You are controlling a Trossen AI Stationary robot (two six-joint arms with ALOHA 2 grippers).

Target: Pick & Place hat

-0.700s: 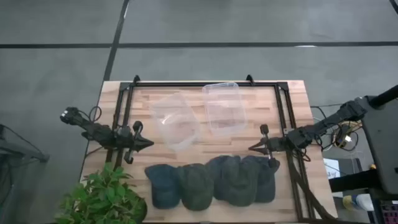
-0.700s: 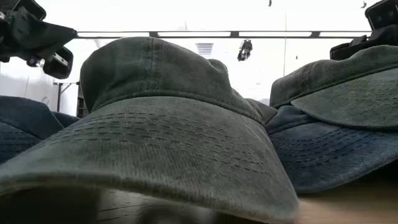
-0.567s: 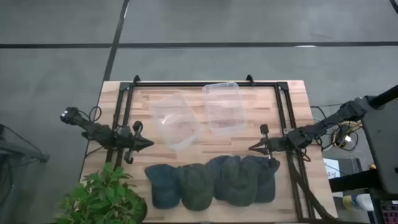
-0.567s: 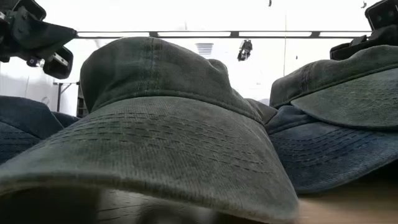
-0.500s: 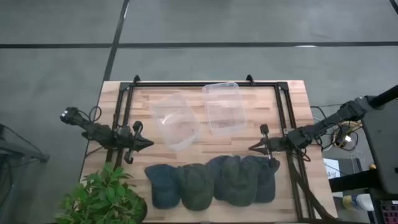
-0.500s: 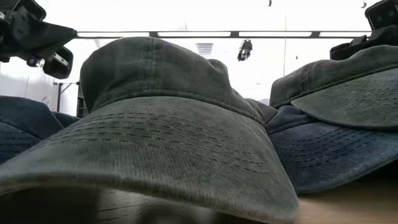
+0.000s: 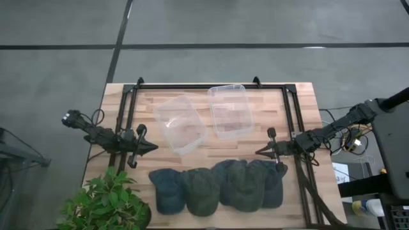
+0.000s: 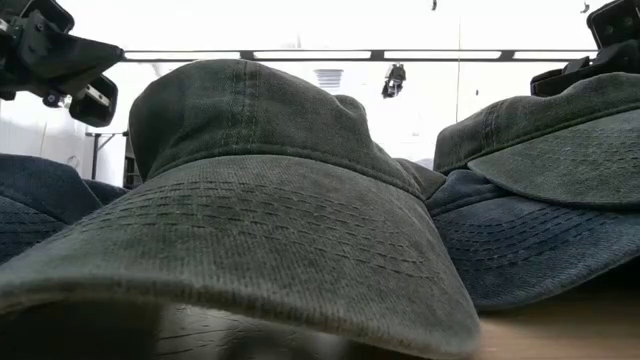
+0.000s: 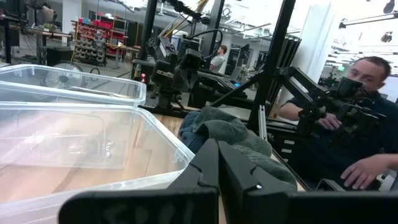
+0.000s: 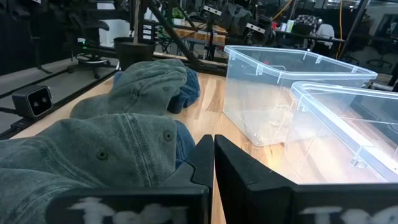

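Nearest you, along the front edge of the wooden counter (image 7: 307, 102), you have a row of overlapping hats (image 7: 217, 188): a blue one at the left end, green ones in the middle, another blue one at the right end. In the low view, a green hat (image 8: 260, 190) fills most of the picture with its brim toward the camera, and blue hats peek out on both sides. A potted plant (image 7: 105, 204) stands at the front left corner, just beside the left end of the row.

Just behind the hats, your left claw (image 7: 153, 147) hovers above the counter near its left side, fingers pressed together and holding nothing; its tip points toward the middle. Your right claw (image 7: 259, 151) mirrors it on the right side, also closed and empty, with its tip just behind the right end of the hat row. From the right wrist, you see the closed fingers (image 10: 200, 155) between the hats and the bins.

Farther back, two clear plastic bins sit side by side: the left bin (image 7: 181, 124) is turned at an angle, the right bin (image 7: 230, 110) lies closer to square with the counter. Both are empty.

Beyond the counter, the left wrist view shows a person (image 9: 348, 118) seated in the room.
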